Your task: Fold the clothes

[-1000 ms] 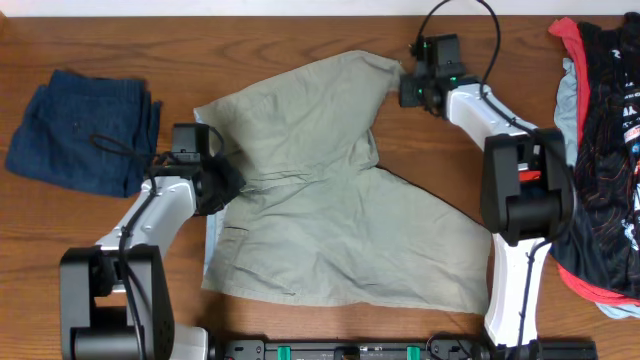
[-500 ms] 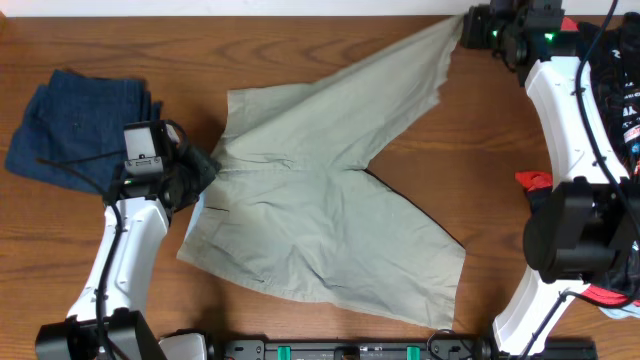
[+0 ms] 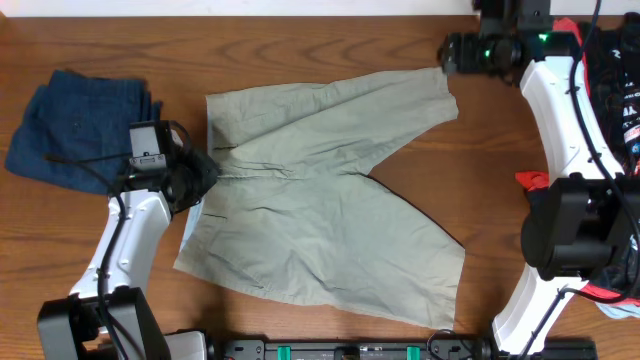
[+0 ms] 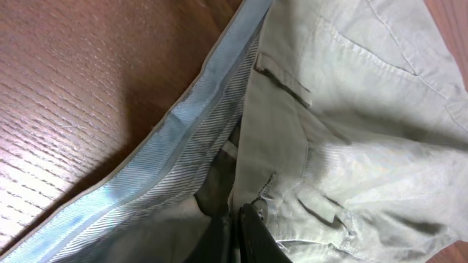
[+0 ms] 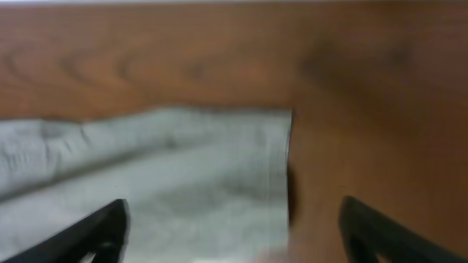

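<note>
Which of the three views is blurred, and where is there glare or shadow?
Right wrist view: blurred throughout, khaki shorts and table both soft-edged. Left wrist view: sharp on the waistband, pale glare on the wood at left. Overhead view: sharp, evenly lit, thin dark shadow along one leg's edge.

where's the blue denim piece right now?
Overhead view: the denim garment lies on the table's far-left side, apart from the khaki shorts, just left of the left gripper that is shut on their waistband.
</note>
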